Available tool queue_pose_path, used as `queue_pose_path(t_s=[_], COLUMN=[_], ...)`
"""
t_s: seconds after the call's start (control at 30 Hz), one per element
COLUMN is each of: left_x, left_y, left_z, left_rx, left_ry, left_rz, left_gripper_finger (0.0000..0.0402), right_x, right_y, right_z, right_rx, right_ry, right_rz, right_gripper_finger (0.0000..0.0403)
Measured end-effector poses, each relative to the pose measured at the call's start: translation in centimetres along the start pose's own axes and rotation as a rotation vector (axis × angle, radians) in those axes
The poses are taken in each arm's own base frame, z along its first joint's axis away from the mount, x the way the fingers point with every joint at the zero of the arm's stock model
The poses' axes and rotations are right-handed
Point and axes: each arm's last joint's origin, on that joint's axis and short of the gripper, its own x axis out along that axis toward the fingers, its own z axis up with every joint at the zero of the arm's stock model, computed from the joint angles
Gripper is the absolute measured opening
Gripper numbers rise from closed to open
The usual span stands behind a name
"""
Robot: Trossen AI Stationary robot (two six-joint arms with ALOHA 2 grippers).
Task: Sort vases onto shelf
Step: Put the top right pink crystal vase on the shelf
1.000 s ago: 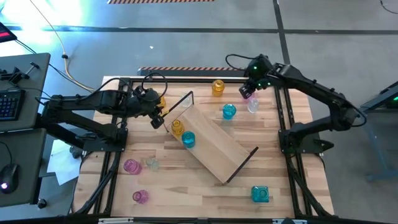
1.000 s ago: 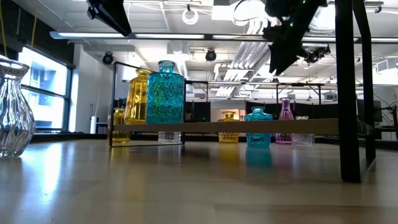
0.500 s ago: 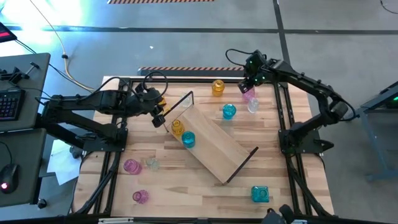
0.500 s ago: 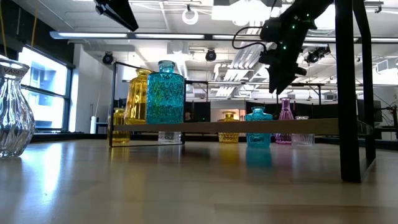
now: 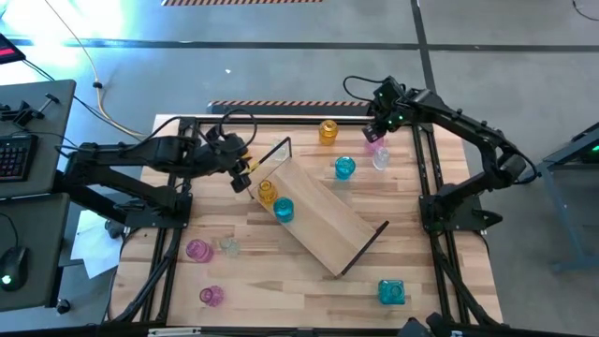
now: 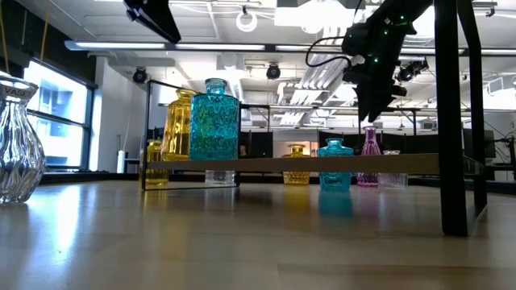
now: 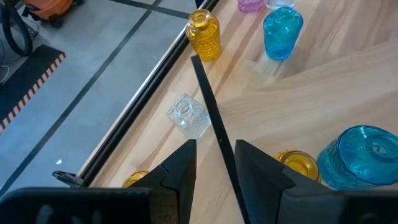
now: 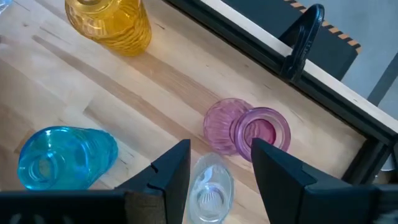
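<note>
two vases up on the shelf (image 5: 323, 213) so far: an amber vase (image 5: 267, 191) and a teal vase (image 5: 283, 210), side by side at the end nearer the left arm; rest of the board bare, lying skewed across the middle of the desk (image 5: 440, 253)

still on the desk: an amber ribbed vase (image 5: 328, 131), a round teal vase (image 5: 344, 168), a pink vase (image 5: 373, 142) and a clear vase (image 5: 381, 158) near the far right corner; two pink ones (image 5: 197, 249) (image 5: 211, 295) and a small clear one (image 5: 229, 247) near the left front; a square teal one (image 5: 391, 292) at the right front; a clear square one (image 7: 189, 117) beside the shelf's black frame loop; most of the sorting left, by the look of it

right gripper (image 8: 217, 163) poised above the pink and clear pair, fingers (image 8: 171, 171) parted and holding nothing; left gripper (image 7: 214, 163) hovering by the shelf's loaded end, fingers partly open astride the black loop, empty

slatted light wood desk in a black metal frame; grey concrete floor, hazard tape, cables, a keyboard (image 5: 14, 154) on a side table; bright ceiling lights and a window in the low view
</note>
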Motion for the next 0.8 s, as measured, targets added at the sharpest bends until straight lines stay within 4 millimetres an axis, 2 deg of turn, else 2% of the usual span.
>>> queue_pose_path(t_s=[0.33, 0.67, 0.8], left_x=[1.8, 1.1, 0.9], left_y=[-1.3, -0.8, -0.7], left_z=[0.0, 0.0, 0.0], left_rx=[0.063, 0.052, 0.047], left_ry=[0.069, 0.043, 0.039], left_rz=[-0.018, -0.006, -0.008], left_gripper_finger=[0.0104, 0.0104, 0.0104], right_x=[0.0, 0.1, 0.8], right_y=[0.0, 0.0, 0.1], right_z=[0.2, 0.1, 0.1], right_rx=[0.000, 0.001, 0.008], right_ry=[-0.018, -0.009, 0.006], right_rz=[0.003, 0.003, 0.003], right_gripper_finger=[0.0156, 0.0156, 0.0156])
